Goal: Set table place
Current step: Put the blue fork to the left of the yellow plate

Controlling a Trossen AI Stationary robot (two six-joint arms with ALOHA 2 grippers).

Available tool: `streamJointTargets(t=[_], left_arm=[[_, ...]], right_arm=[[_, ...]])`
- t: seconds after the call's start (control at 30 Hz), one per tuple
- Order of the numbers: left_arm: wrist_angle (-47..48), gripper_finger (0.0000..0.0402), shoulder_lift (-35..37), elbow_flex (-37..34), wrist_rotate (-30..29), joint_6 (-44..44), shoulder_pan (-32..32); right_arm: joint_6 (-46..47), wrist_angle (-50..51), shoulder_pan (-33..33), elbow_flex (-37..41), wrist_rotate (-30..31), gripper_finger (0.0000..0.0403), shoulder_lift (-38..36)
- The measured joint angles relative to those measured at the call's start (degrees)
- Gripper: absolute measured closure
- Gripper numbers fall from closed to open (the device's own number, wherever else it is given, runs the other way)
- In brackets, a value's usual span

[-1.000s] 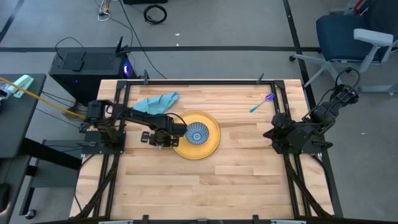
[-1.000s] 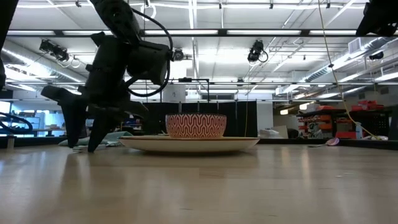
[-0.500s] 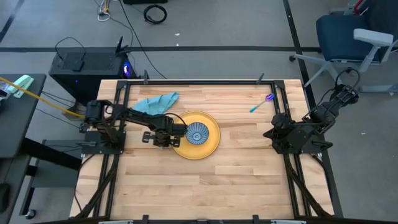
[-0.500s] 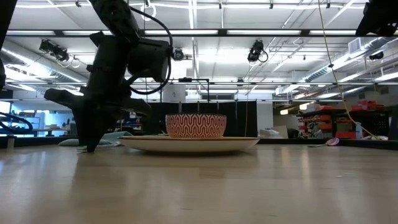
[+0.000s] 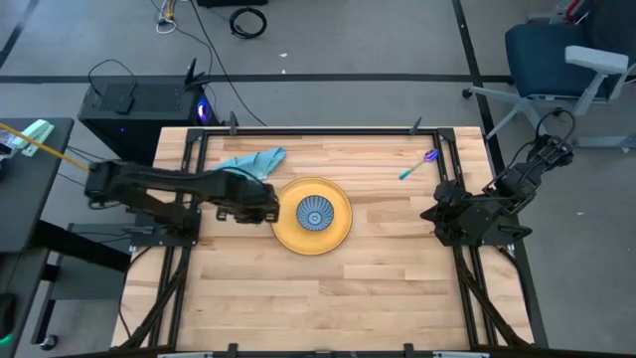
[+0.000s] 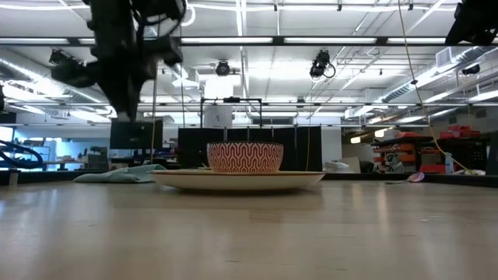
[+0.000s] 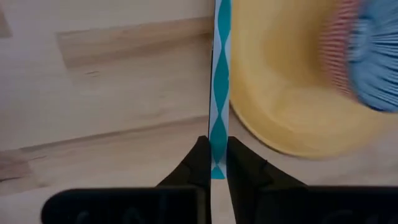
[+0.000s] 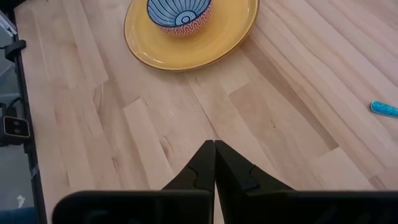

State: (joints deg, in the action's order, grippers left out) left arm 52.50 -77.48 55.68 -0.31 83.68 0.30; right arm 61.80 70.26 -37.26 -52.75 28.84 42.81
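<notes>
On the light wooden worktop [image 5: 328, 298], the teal cloth [image 5: 248, 162] lies at the far left. Just in front of it the left pincer [image 7: 212, 163] is clenched on a teal-and-white patterned utensil handle [image 7: 218, 74], lifted beside the yellow plate [image 5: 338, 235] holding the patterned bowl [image 5: 316, 213]. Best to keep it level and lay it parallel, just beside the plate's rim. A teal-and-purple utensil [image 5: 417, 165] waits farther right. The right pincer [image 8: 214, 157] is clenched empty at the right edge.

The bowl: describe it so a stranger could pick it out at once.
On the wooden table, find the yellow plate near the middle. The bowl sits on that plate: blue rayed pattern inside, red-and-white zigzag outside. It is the only dish standing on another; the teal cloth lies flat nearby.
</notes>
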Motion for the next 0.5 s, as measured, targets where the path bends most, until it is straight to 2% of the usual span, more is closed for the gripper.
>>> streamJointTargets(t=[0.3, 0.5], left_arm=[[0.14, 0.0369, 15.79, 0.02, 0.32, 3.45, 0.17], [-2.81, 0.0369, 22.23, 0.02, -4.14, 5.66, -1.5]], right_arm=[[-0.53, -0.02, 0.0, 0.0, -0.17, 0.0391, 0.0], [-0.53, -0.02, 0.0, 0.0, -0.17, 0.0391, 0.0]])
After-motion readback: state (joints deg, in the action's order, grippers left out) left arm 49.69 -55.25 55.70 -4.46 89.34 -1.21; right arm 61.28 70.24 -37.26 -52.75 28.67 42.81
